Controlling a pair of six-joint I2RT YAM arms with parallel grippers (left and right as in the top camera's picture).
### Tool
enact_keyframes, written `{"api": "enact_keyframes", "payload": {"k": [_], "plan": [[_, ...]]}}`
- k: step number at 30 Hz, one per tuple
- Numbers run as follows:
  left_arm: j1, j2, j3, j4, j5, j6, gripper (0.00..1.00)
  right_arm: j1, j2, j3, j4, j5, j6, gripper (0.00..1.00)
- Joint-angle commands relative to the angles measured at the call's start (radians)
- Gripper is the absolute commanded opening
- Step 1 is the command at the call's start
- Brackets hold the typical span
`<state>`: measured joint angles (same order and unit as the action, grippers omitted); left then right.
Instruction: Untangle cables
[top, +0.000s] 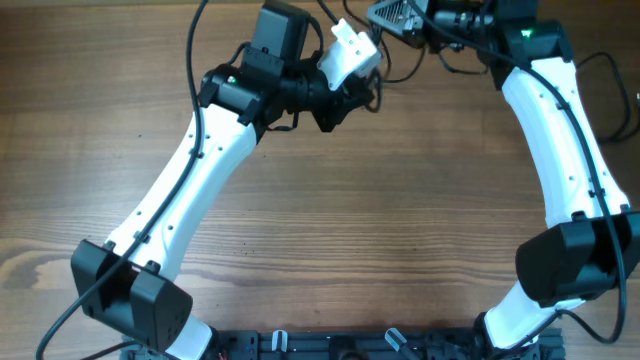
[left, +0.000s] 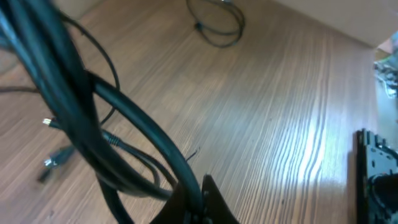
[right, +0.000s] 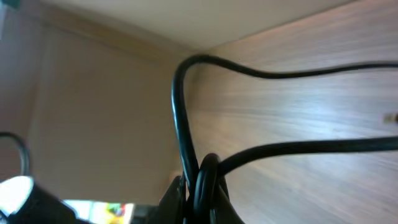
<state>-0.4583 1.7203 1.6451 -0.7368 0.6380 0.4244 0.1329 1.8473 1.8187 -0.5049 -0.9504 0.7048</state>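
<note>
The cables are thin black cords. In the left wrist view a thick bundle of them (left: 74, 106) runs from the top left down into my left gripper (left: 200, 202), which is shut on one strand. Silver-tipped plugs (left: 53, 160) hang from the bundle. In the right wrist view my right gripper (right: 200, 199) is shut on looped cords (right: 179, 112) held above the table. In the overhead view both grippers are close together near the top centre, with cable strands (top: 398, 72) around them.
A separate loose loop of black cord (left: 217, 28) lies on the wooden table farther off. A black mounting rail (top: 330, 345) runs along the near edge between the arm bases; a black fixture (left: 376, 168) shows at the right of the left wrist view.
</note>
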Motion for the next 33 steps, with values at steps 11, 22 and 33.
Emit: {"api": "enact_keyframes", "payload": {"k": [11, 22, 33], "plan": [[-0.015, -0.032, -0.011, -0.271, -0.411, 0.009, 0.04, -0.305, 0.014, 0.021, -0.052, 0.229, 0.053, 0.04], [-0.015, -0.032, -0.011, -0.064, -0.806, -0.211, 0.04, -0.329, 0.014, 0.021, -0.495, 0.613, -0.240, 0.04], [-0.015, -0.032, -0.011, 0.298, -1.027, -0.517, 0.04, -0.320, 0.014, 0.021, -0.661, 0.475, -0.445, 0.04]]}}
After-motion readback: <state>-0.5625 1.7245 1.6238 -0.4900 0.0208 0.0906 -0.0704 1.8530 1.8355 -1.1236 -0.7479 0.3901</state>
